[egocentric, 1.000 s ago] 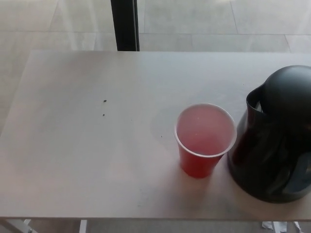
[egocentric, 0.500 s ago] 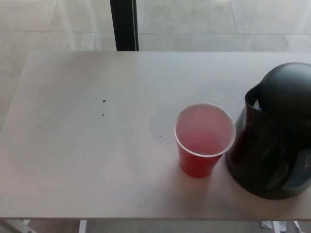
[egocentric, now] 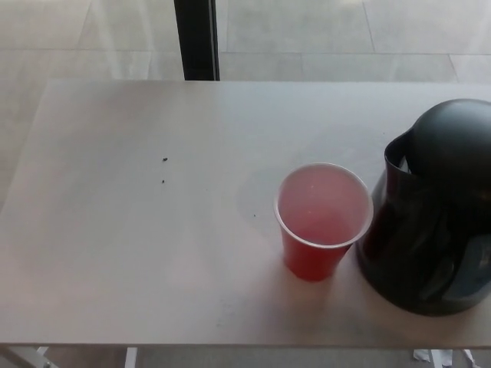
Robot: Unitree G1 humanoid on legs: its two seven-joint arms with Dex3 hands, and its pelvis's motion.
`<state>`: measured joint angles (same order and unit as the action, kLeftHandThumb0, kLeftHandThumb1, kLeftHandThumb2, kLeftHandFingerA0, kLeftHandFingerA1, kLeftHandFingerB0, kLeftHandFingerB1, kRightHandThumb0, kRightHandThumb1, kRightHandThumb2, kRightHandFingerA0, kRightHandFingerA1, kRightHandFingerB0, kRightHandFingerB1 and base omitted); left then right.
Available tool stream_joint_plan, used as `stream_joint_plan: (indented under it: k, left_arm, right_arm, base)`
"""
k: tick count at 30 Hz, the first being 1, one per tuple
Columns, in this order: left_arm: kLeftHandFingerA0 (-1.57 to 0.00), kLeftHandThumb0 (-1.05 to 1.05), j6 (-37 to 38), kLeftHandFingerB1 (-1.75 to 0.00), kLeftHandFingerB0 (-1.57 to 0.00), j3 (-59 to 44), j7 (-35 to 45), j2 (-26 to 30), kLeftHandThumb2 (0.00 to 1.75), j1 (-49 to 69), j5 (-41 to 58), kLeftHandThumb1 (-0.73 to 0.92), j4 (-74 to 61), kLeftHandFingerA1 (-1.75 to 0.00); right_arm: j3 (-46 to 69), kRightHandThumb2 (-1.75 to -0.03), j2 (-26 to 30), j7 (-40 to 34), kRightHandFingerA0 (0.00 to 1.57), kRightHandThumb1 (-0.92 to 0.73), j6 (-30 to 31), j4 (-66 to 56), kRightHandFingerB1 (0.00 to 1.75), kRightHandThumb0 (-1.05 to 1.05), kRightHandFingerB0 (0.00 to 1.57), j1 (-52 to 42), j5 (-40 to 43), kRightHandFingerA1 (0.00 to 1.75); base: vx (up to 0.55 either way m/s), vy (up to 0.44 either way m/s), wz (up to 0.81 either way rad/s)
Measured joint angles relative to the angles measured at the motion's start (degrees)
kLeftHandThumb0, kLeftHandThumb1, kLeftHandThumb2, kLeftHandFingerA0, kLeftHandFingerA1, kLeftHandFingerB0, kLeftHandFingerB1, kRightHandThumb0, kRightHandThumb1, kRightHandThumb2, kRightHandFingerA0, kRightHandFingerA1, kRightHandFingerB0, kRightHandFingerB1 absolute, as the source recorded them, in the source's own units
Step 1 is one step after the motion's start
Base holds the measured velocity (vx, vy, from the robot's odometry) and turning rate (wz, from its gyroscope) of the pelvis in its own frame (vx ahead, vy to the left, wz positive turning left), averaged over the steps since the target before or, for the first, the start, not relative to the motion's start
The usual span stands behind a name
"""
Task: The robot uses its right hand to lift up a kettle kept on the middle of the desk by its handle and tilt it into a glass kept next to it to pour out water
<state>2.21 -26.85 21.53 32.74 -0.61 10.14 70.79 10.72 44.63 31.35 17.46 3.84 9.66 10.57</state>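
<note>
A black kettle (egocentric: 433,215) stands upright at the right side of the pale desk (egocentric: 153,230), partly cut off by the picture's right edge. Its spout faces left, toward a red plastic cup (egocentric: 322,218) that stands right beside it, nearly touching. The cup is upright and open at the top, with a pinkish inside. The kettle's handle is out of view. Neither of my hands shows in the head view.
A dark vertical post (egocentric: 197,38) rises behind the desk's far edge. Two small dark specks (egocentric: 164,160) lie on the desk's left half. The desk's front edge runs along the bottom of the picture, with tiled floor beyond the far edge.
The kettle sits slightly higher and further left in the picture than a second ago; the cup and desk have barely shifted.
</note>
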Motion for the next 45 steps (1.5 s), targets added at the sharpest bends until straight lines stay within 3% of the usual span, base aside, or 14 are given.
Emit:
stream_joint_plan:
  k: [4,8,13,18,23,24,26,27,32,33,34,38,39,45]
  left_arm:
    - [-0.45,-0.76,0.1,-0.50,-0.31,0.1,0.2,0.0,0.96,0.0,0.0,0.60,0.0,-0.57]
    - [-0.50,-0.74,0.2,-0.36,-0.35,0.5,0.2,0.0,0.63,-0.1,0.0,0.74,0.0,-0.43]
    - [-0.45,-0.83,0.3,-0.48,-0.30,1.0,0.2,0.0,0.98,-0.2,0.0,0.63,0.1,-0.55]
    - [-0.50,-0.76,0.4,-0.35,-0.35,1.2,0.0,0.0,0.63,-0.4,-0.1,0.75,0.1,-0.42]
    - [-0.46,-0.80,0.5,-0.49,-0.30,1.4,-0.1,0.0,0.98,-0.8,0.0,0.64,0.3,-0.55]
    - [-0.52,-0.73,0.6,-0.36,-0.36,1.4,-0.2,0.0,0.64,-0.9,0.0,0.75,0.4,-0.45]
    - [-0.46,-0.74,0.6,-0.49,-0.29,1.4,-0.2,0.1,0.98,-1.0,0.0,0.60,0.6,-0.56]
    - [-0.51,-0.73,0.6,-0.35,-0.35,1.4,-0.3,0.1,0.63,-1.1,0.0,0.75,0.6,-0.43]
    - [-0.43,-0.74,0.6,-0.49,-0.28,1.4,-0.4,0.3,0.97,-1.7,0.0,0.61,0.7,-0.55]
    - [-0.51,-0.72,0.6,-0.35,-0.35,1.5,-0.4,0.4,0.63,-1.8,0.0,0.76,0.7,-0.42]
    - [-0.44,-0.72,0.6,-0.48,-0.28,1.5,-0.4,0.4,0.98,-1.9,0.0,0.60,0.7,-0.55]
    - [-0.51,-0.72,0.6,-0.35,-0.36,1.7,-0.4,0.7,0.63,-2.1,0.0,0.74,0.7,-0.43]
    - [-0.52,-0.73,0.6,-0.36,-0.37,1.7,-0.4,0.7,0.63,-2.2,0.0,0.75,0.8,-0.43]
    - [-0.51,-0.73,0.7,-0.36,-0.36,2.2,-0.4,0.8,0.63,-2.3,-0.1,0.75,0.7,-0.43]
  right_arm:
    - [3.1,-0.72,-6.3,-3.2,0.88,-0.80,-0.4,-0.5,0.60,-0.06,0.69,0.1,0.1,1.53]
    - [4.8,-0.93,-11.7,-6.5,0.77,-0.71,-1.1,-0.6,0.92,-0.02,0.84,0.2,-0.1,1.72]
    - [7.5,-1.24,-18.1,-10.8,0.93,-0.66,-1.9,-1.8,1.48,0.00,0.83,0.5,-0.1,1.75]
    - [9.6,-1.29,-22.8,-14.9,1.00,-0.57,-3.2,-2.4,1.70,0.01,0.79,0.8,-0.4,1.75]
    - [10.4,-1.36,-25.2,-17.3,1.06,-0.51,-4.5,-4.5,1.61,-0.01,0.84,0.8,-1.2,1.75]
    - [10.6,-1.34,-25.6,-17.7,1.06,-0.52,-4.7,-4.9,1.61,-0.01,0.84,0.9,-1.2,1.75]
    - [11.0,-1.34,-26.2,-18.4,1.06,-0.52,-4.8,-6.2,1.61,-0.01,0.86,1.3,-1.2,1.75]
    - [11.1,-1.34,-26.4,-18.6,1.06,-0.51,-4.9,-6.8,1.62,-0.01,0.86,1.6,-1.2,1.75]
    - [11.2,-1.30,-26.3,-18.8,1.03,-0.50,-4.9,-10.9,1.51,-0.03,0.88,2.8,-1.1,1.75]
    - [11.2,-1.26,-26.2,-18.7,1.01,-0.51,-4.9,-11.6,1.50,-0.02,0.87,3.0,-1.1,1.75]
    - [11.1,-1.25,-26.1,-18.6,1.03,-0.53,-4.8,-12.3,1.49,0.01,0.89,3.0,-1.1,1.75]
    - [10.5,-1.26,-25.1,-17.8,1.04,-0.49,-4.2,-16.7,1.52,0.01,0.86,3.8,-1.0,1.72]
    - [10.3,-1.18,-24.9,-17.8,1.35,-0.48,-3.9,-17.7,1.28,-0.02,1.07,4.0,-1.0,1.48]
    - [7.4,-1.23,-24.2,-18.8,1.00,-0.41,-0.9,-20.1,1.62,-0.17,0.77,5.1,-2.8,1.75]
  base:
    - [0.00,0.000,0.00]
    - [0.00,0.000,0.00]
    - [0.00,0.000,0.00]
    - [0.00,0.000,0.00]
    - [0.00,0.000,0.00]
    - [0.00,0.000,0.00]
    - [0.00,0.000,0.00]
    - [0.00,0.000,0.00]
    - [0.00,0.000,0.00]
    - [0.00,0.000,0.00]
    - [0.00,0.000,0.00]
    - [0.00,0.000,0.00]
    - [0.00,0.000,0.00]
    - [0.00,0.000,0.00]
